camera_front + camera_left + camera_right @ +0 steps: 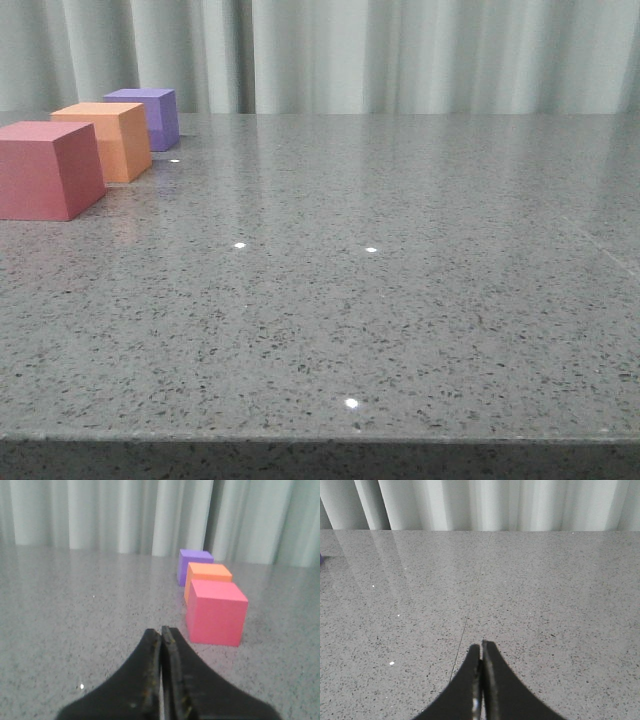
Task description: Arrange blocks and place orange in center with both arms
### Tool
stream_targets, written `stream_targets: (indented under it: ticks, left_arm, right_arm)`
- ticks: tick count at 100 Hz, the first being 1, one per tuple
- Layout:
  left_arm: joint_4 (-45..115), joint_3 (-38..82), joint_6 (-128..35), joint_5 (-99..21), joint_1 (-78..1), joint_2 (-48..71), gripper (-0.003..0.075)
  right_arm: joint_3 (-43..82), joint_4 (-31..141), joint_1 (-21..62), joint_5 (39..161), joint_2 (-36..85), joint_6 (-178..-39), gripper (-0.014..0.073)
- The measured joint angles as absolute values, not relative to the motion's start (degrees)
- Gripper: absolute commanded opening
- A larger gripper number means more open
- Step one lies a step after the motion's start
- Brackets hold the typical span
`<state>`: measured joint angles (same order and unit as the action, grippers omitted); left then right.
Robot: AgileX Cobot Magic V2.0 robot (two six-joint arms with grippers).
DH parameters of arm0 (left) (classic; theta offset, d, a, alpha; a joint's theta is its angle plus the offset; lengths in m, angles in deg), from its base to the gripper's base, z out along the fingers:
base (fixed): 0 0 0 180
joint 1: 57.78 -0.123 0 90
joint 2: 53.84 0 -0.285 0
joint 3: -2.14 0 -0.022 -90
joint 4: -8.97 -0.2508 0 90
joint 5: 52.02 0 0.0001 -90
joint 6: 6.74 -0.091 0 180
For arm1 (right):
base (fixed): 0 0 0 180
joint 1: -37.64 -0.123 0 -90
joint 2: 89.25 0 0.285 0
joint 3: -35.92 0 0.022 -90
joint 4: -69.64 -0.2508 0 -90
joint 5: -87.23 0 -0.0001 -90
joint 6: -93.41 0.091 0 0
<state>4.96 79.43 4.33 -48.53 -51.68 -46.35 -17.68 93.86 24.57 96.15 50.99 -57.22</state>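
Orange cube (103,140) is sitting mid-row in the front view, red cube (48,168) nearest, purple cube (148,117) farthest, all on the table's (400,300) far left; neither arm is showing here. Left wrist view: I am seeing the left gripper (162,635) clenched on nothing, short of the red cube (216,612). Right wrist view: right gripper (481,647) likewise clenched, over bare table. I am judging the row arranged; I am keeping both arms clear.

text: none was legible | labels/brands: none were seen | numbers/signs: none were seen | surfaces checked: pinkish-red cube (45,170), orange cube (105,140), purple cube (150,117), all were plain and unmarked
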Motion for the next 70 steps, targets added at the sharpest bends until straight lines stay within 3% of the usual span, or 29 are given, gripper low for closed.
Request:
stream_targets:
  ticks: [70]
  left_arm:
    - [4.7, 79.4, 4.2, -50.7, -51.7, -46.4, -0.0019]
  right_arm:
    - [-17.7, 93.9, 24.6, 96.2, 51.0, -57.2, -0.0067]
